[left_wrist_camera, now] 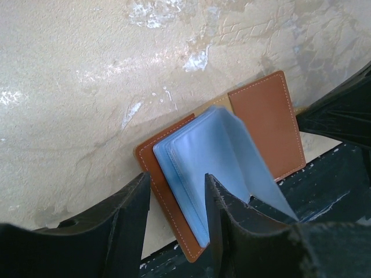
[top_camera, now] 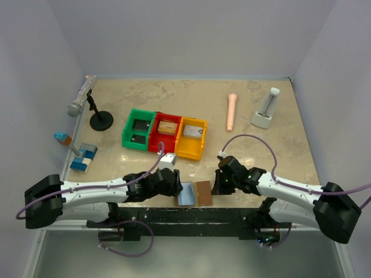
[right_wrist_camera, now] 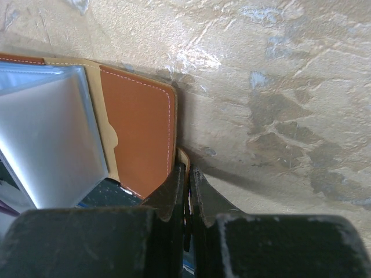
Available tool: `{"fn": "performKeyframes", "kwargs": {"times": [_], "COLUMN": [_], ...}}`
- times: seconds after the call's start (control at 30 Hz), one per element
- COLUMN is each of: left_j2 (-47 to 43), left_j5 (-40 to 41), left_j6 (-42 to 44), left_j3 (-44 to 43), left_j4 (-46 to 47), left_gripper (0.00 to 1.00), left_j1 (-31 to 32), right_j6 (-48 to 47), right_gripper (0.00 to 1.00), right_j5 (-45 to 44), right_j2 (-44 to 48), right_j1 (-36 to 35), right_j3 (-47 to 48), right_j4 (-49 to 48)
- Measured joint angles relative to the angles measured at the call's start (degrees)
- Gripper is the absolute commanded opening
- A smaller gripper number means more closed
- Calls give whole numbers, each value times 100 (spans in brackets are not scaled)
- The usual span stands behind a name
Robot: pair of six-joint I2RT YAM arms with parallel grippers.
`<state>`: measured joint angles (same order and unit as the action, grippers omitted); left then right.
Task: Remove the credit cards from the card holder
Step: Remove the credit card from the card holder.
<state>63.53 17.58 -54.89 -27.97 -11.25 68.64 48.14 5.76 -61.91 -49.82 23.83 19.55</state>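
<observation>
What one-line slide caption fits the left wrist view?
Left gripper straddling the blue sleeves of an open brown card holder at the table edge.

- Card holder (top_camera: 195, 193), lower centre, at near table edge.
- Left side: blocked by left gripper (top_camera: 175, 187), jaws parted over blue sleeves.
- Right side: blocked by right gripper (top_camera: 216, 186), jaws together at brown cover edge.
- Below: black rail (top_camera: 191, 212).
- Above: bare tabletop (top_camera: 200, 169) strip, passable; then row of green bin (top_camera: 139, 128), red bin (top_camera: 166, 132), yellow bin (top_camera: 192, 138).
- Right centre: open surface, purple cable (top_camera: 250, 137) arching over.
</observation>
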Motion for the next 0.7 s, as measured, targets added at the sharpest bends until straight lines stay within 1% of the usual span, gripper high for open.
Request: {"fn": "performKeyframes", "kwargs": {"times": [0.37,0.43,0.6,0.7], "left_j2": [76,-26,-634,-730], "left_j5": [-22,-2,125,118], "left_j6": [70,68,68,81], "left_j3": [-111,-129,-140,-227], "left_j4": [-70,-98,-166,-162], "left_gripper": [47,47,47,47], "left_j1": [0,0,0,0], "right_j6": [2,2,0,0], "right_gripper": [0,0,0,0], "right_j5": [17,20,22,24], "right_j2": [-59,-57,-31,-22], "right_j1": [7,7,7,7], "right_j3": [-48,-50,-55,-61], "right_j4": [-72,-79,-98,-109]}}
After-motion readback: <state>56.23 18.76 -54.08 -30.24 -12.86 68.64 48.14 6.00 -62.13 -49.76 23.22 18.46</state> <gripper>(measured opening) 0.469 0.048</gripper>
